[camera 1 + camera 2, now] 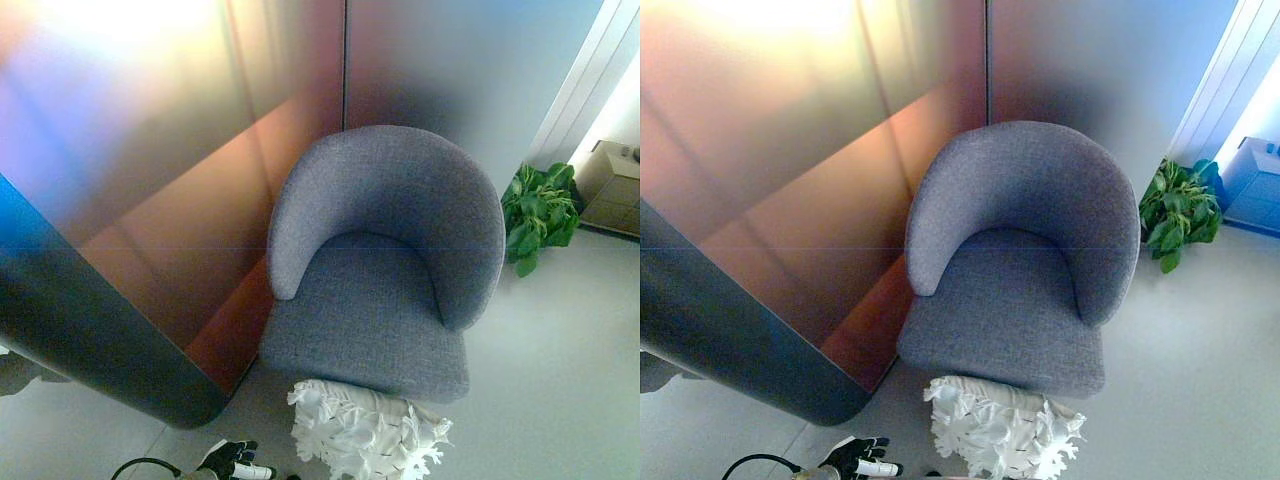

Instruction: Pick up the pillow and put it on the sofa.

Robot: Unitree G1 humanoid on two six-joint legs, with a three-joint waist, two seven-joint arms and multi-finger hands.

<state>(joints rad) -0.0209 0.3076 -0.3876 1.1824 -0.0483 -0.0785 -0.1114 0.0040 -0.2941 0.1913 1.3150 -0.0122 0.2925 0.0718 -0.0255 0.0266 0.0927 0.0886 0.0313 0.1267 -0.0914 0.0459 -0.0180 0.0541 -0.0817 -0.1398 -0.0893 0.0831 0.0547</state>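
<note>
A white frilly pillow (365, 430) lies on the floor against the front of a grey round-backed sofa chair (385, 265), whose seat holds nothing. My left hand (232, 462) shows at the bottom edge, left of the pillow and apart from it, with its fingers relaxed and holding nothing. My right hand is out of sight in both views.
A reddish-brown panelled wall (180, 180) with a dark rounded base stands close on the sofa's left. A green potted plant (538, 212) sits right of the sofa, with a cardboard box (612, 185) beyond it. Grey floor (560, 380) spreads to the right.
</note>
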